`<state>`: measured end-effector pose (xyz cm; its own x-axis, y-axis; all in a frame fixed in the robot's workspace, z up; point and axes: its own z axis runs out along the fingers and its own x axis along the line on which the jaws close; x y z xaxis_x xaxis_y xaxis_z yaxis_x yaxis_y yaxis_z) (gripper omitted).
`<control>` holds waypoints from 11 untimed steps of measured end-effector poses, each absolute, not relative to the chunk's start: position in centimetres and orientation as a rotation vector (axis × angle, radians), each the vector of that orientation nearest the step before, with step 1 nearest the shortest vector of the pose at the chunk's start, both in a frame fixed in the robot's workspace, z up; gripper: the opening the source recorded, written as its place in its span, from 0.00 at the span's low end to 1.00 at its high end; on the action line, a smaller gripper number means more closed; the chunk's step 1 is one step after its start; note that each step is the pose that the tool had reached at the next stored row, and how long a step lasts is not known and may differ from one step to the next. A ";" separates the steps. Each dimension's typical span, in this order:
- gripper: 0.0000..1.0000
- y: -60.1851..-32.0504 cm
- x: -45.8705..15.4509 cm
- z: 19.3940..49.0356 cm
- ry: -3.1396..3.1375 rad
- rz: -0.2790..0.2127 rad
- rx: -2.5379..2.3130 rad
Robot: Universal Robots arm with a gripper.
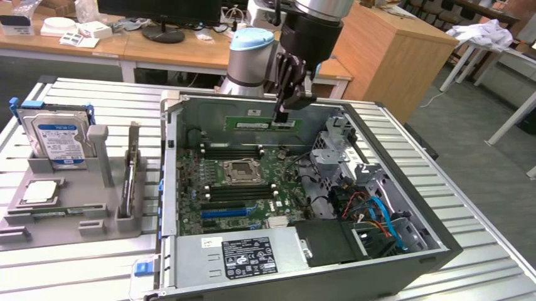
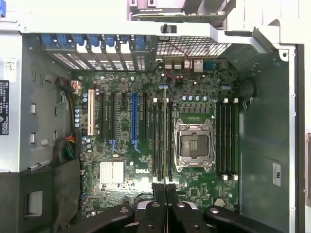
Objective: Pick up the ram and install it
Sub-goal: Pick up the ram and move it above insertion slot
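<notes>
Though partly hidden, ram in pincer

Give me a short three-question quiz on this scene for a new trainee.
1. True or false: the jaws are shut on the ram, holding it above the motherboard.
2. Where does the hard drive stand?
A) in the grey holder, on the exterior view's left of the computer case
B) inside the case, on the board
C) on the wooden desk behind
3. Fill in: the ram's board is ____ in colour.

Key: 1 true; 2 A; 3 green.
</notes>
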<state>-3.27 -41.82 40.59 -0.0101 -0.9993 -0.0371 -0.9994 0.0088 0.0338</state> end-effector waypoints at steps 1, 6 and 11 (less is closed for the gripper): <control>0.11 -41.8 -3.3 40.6 2.229 0.079 -2.208; 0.11 -41.8 -3.3 40.6 2.229 0.079 -2.208; 0.11 -41.8 -3.3 40.3 2.229 0.079 -2.208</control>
